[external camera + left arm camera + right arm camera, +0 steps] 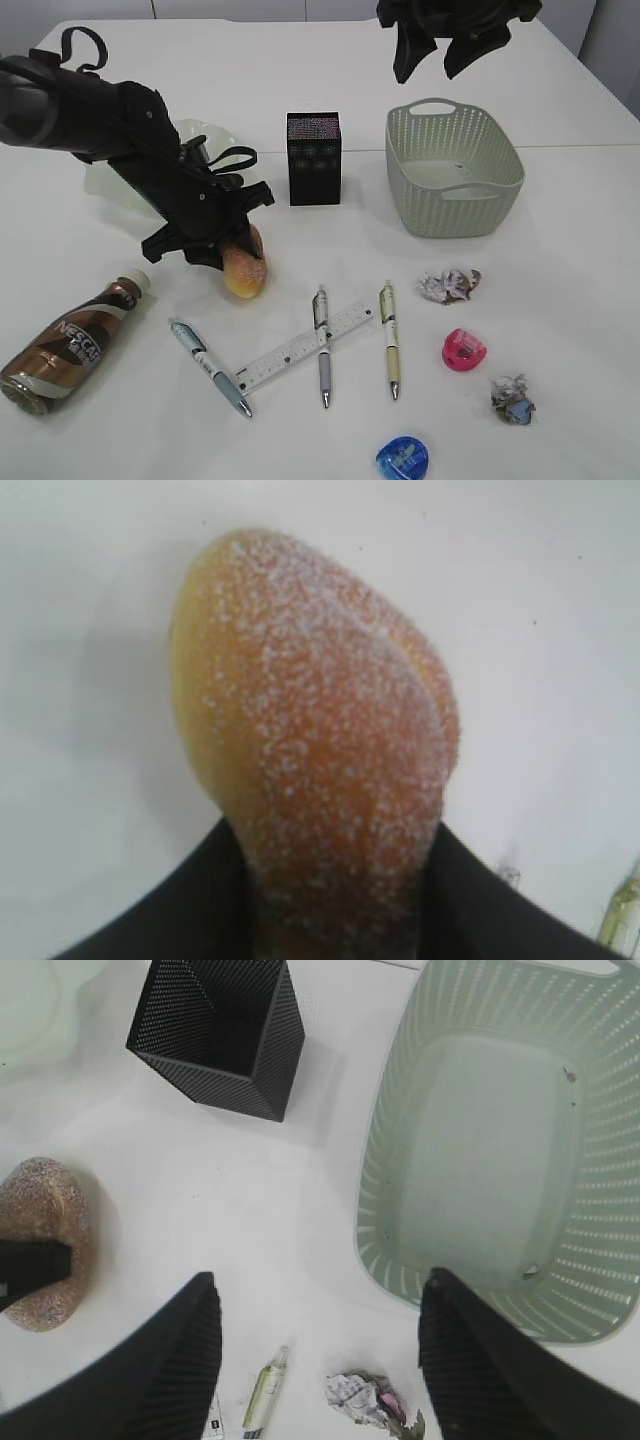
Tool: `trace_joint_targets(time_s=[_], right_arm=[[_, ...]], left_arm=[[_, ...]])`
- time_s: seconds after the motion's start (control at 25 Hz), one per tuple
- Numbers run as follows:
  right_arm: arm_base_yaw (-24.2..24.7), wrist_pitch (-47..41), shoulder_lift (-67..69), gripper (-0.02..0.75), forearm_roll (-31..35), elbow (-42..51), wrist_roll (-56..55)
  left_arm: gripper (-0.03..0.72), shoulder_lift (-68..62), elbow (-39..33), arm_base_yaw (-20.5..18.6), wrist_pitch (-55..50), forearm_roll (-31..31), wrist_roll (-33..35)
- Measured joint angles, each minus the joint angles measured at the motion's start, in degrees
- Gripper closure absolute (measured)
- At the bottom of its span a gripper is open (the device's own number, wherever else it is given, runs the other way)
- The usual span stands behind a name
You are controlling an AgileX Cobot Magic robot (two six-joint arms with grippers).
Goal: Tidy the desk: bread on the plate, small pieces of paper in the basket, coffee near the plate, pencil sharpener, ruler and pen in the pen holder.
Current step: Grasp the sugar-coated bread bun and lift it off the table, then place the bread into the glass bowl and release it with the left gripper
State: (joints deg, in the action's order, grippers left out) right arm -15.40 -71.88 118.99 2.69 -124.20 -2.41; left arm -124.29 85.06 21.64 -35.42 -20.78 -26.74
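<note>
1. Left gripper [232,252]: jaws clamped on the bread [310,750], which rests on the table [560,300] in front of the pen holder [314,158].
2. Right gripper [318,1360]: jaws apart, empty, above the basket [480,1150], right of the pen holder.
3. Plate [205,135]: left of the pen holder, bare.

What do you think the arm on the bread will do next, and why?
Probably lift it. The left gripper has its fingers on either side of the bread, which lies on the table rather than on the plate just behind that arm. Once the grip looks firm, raising the bread and carrying it back to the plate seems the sensible step.
</note>
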Motion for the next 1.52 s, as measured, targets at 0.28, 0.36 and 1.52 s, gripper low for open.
trace_joint_targets(time_s=[0.28,0.36,1.52], right_arm=[[0.0,0.0,0.0,0.250,0.1,0.0,0.0],[0.0,0.0,0.0,0.250,0.1,0.0,0.0],[0.0,0.0,0.0,0.251,0.1,0.0,0.1]], left_arm=[[0.522,0.0,0.1,-0.1,-0.6,0.1,3.0],[0.524,0.0,0.8,-0.1,-2.0,0.1,5.2],[0.524,0.0,31.5,-1.2,-34.8,18.7,14.3]])
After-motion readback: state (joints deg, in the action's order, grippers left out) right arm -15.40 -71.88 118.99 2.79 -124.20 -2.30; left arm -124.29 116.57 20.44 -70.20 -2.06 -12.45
